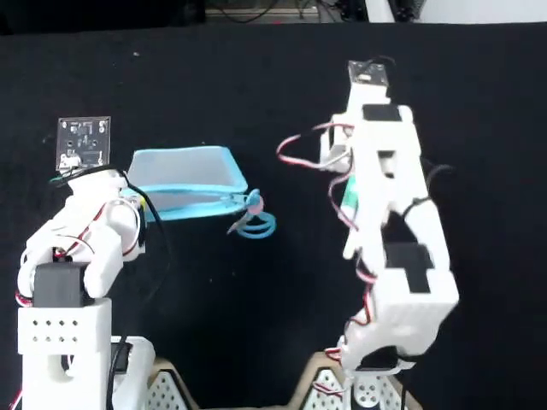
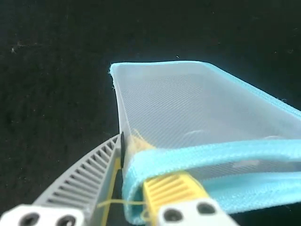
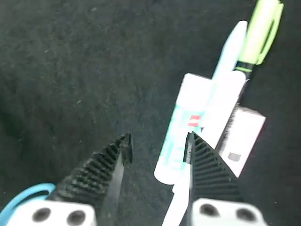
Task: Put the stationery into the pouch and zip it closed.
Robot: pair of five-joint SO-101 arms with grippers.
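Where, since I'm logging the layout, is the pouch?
In the high view, the pouch sits left of centre, one corner pinched in the left gripper, its blue loop toward the right arm.

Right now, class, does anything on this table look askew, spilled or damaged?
Nothing is spilled or damaged. The stationery lies in an overlapping heap by the open right gripper, and the left gripper pinches one end of the pouch, whose blue pull loop hangs loose.

The pouch (image 1: 184, 175) is held above the counter (image 1: 256, 85), left of the stationery (image 3: 221, 108). The left claw (image 2: 129, 160) holds its left end; the right claw (image 3: 157, 146) hangs over the stationery.
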